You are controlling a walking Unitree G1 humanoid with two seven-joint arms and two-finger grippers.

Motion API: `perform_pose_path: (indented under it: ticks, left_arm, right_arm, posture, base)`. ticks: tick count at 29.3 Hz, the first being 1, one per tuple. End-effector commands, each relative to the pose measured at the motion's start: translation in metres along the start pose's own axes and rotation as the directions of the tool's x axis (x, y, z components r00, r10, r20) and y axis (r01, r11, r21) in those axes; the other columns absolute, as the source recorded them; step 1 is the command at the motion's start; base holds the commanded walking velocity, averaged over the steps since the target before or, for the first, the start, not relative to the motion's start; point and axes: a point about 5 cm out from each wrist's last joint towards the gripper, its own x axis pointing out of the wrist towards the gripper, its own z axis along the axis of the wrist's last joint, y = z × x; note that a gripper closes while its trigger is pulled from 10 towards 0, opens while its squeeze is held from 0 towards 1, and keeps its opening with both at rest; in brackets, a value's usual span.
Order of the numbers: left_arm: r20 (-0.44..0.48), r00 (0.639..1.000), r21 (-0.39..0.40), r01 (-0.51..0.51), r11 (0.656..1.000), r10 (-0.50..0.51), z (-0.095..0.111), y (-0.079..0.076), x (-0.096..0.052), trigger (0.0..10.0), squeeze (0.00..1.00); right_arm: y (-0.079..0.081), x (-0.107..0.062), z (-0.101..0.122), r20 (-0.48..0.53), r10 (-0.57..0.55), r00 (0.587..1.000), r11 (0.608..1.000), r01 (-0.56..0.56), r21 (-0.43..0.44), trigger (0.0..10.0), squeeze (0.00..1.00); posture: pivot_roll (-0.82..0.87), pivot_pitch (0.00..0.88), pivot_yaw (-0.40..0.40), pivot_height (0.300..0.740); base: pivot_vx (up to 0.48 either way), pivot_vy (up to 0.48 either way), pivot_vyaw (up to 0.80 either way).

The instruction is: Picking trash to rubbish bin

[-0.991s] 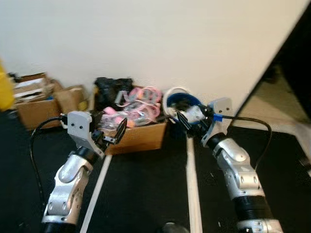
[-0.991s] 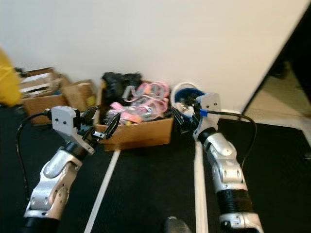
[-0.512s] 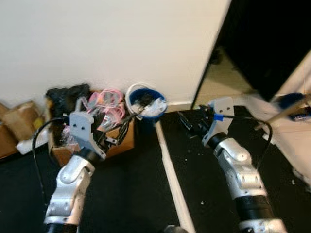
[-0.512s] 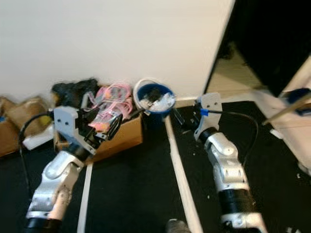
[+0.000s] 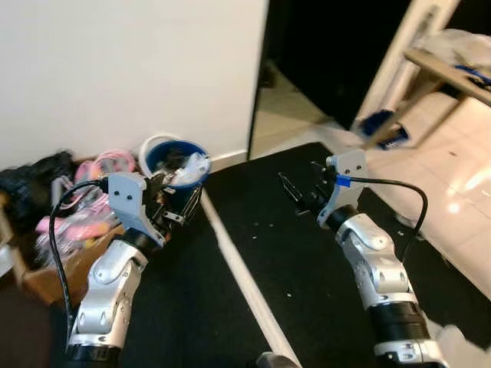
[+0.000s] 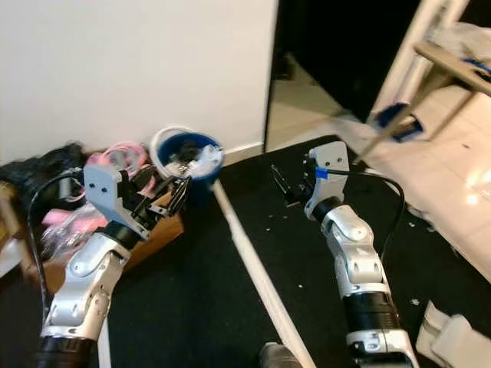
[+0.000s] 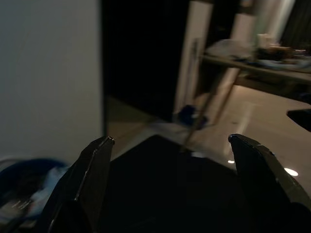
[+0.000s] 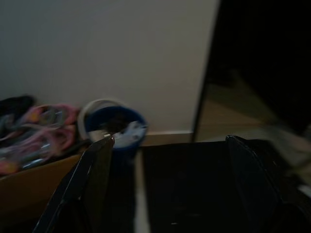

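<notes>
A blue rubbish bin (image 5: 172,156) with a white rim stands against the white wall, with white and dark trash inside; it also appears in the right wrist view (image 8: 114,127). My left gripper (image 5: 178,205) hovers just in front of the bin, open, with nothing between its fingers (image 7: 92,174). My right gripper (image 5: 290,192) is raised over the black mat (image 5: 307,253) to the right of the bin, also open and empty, its fingers (image 8: 92,179) spread wide. No loose trash is held by either one.
A cardboard box (image 5: 73,261) of pink items (image 6: 115,159) sits left of the bin. A white strip (image 5: 242,272) crosses the black floor. A dark doorway (image 5: 330,46) opens behind. At right lie pale tiles, wooden table legs (image 5: 414,84), a blue object (image 5: 380,125) and a white bundle (image 6: 449,337).
The camera has swung to the right: bin and box now sit further left in the picture, and the doorway and tiled floor have come into view. Both arms hold the same raised pose.
</notes>
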Motion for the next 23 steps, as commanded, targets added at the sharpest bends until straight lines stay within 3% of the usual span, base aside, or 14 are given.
perform_pose_path:
  ticks: [1,23]
  left_arm:
    - [-0.026,1.0,-0.005,-0.007,1.0,0.007,-0.0069,0.0016,-0.0047,10.0,0.0]
    - [-0.048,0.999,0.015,-0.006,1.0,0.007,-0.0144,0.0074,-0.0052,10.0,0.0]
  right_arm:
    - [0.0024,0.0,-0.0039,-0.008,0.0,1.0,1.0,0.0,0.013,10.0,0.0]
    - [0.0021,0.0004,-0.0067,-0.012,-0.003,1.0,1.0,0.003,0.017,10.0,0.0]
  posture:
    - [0.02,0.0,-0.009,0.74]
    - [0.02,0.0,-0.008,0.74]
  base:
    - [0.0,0.0,-0.79]
    - [0.0,0.0,-0.79]
